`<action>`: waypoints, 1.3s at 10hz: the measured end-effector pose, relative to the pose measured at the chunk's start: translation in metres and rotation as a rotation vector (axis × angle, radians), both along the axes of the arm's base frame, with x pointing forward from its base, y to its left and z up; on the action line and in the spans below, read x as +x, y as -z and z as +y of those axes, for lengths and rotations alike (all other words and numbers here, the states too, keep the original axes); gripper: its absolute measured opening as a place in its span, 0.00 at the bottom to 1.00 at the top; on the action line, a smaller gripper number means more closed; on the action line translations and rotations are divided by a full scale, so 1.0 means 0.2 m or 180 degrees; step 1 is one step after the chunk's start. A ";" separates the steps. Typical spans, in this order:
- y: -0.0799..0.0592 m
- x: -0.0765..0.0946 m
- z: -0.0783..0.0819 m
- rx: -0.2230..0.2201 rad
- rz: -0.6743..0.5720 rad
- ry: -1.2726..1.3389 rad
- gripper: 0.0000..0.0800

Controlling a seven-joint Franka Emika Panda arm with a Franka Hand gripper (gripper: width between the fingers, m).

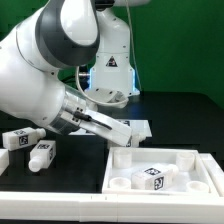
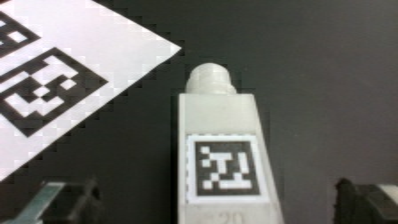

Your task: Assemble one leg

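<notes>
In the wrist view a white leg lies on the black table, with a rounded peg at one end and a square black-and-white tag facing up. My gripper is open. Its dark fingers stand on either side of the leg with a gap on each side, touching nothing. In the exterior view the gripper is low over the table at the middle, and the leg under it is hidden. Two more legs lie at the exterior view's left.
The large white square tray-like piece with round sockets and a tag lies at the exterior view's front right. The marker board lies close beside the leg and also shows behind the gripper in the exterior view. The arm's base stands at the back.
</notes>
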State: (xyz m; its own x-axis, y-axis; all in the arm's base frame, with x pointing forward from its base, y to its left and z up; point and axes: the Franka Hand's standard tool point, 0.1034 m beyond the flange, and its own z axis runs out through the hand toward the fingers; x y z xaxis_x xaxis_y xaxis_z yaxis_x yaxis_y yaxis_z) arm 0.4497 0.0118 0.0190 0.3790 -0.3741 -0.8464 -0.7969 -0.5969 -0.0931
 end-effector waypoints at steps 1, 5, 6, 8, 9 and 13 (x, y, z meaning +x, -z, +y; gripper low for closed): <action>0.00 0.00 0.00 0.0002 0.0006 -0.0004 0.81; 0.04 -0.02 0.01 -0.0024 -0.0001 -0.0013 0.81; 0.04 -0.02 0.01 -0.0022 0.0001 -0.0014 0.68; 0.04 -0.02 0.01 -0.0022 0.0002 -0.0016 0.45; 0.04 -0.03 0.02 -0.0019 0.0005 -0.0021 0.35; -0.04 0.00 0.04 0.0030 -0.0018 -0.0072 0.35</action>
State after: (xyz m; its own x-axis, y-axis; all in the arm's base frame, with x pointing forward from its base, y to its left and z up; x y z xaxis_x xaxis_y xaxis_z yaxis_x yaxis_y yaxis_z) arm 0.4495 0.0208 0.0279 0.3921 -0.3574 -0.8477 -0.7827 -0.6138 -0.1032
